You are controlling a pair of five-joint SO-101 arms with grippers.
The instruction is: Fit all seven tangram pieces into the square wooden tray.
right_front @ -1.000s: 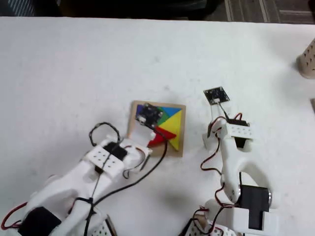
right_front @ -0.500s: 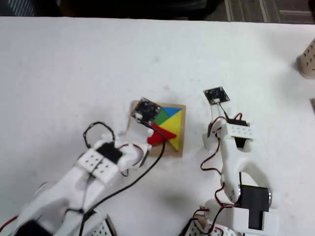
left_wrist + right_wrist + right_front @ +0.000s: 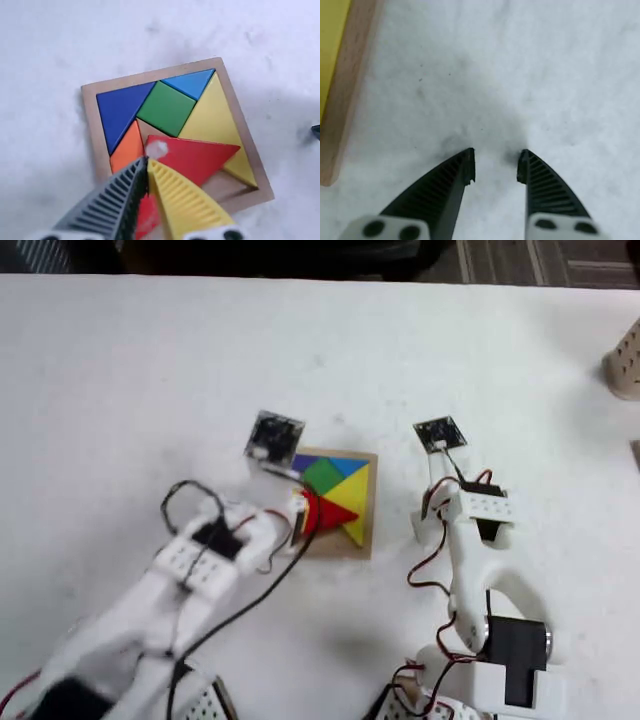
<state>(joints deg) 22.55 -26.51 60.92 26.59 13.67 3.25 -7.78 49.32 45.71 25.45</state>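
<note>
- My left gripper (image 3: 146, 161) is over the tray (image 3: 90, 130), its grey and yellow fingers pressed together above the red triangle (image 3: 195, 157). I can see nothing pinched between them.
- The red triangle lies across the open part of the tray. Its long point reaches over to the yellow triangle (image 3: 215, 117), and I can't tell whether it sits flat.
- Five other pieces sit flat inside the tray. The dark blue triangle (image 3: 122, 107) is in one corner with the green square (image 3: 166, 107) touching it. The light blue triangle (image 3: 190, 82) lies against the rim beside the square. The yellow triangle runs along one side, and the orange triangle (image 3: 127, 150) is next to the dark blue one.
- Bare wood shows in a small gap between the orange piece, the green square and the red triangle. More shows in the corner past the gripper's yellow finger.
- From above, the tray (image 3: 372, 510) is on the white table (image 3: 150, 370) between the two arms, with the left gripper (image 3: 303, 512) on its near side.
- My right gripper (image 3: 495, 165) points down at the table just beside the tray's wooden edge (image 3: 340, 100). Its fingers are a little apart with nothing between them.
</note>
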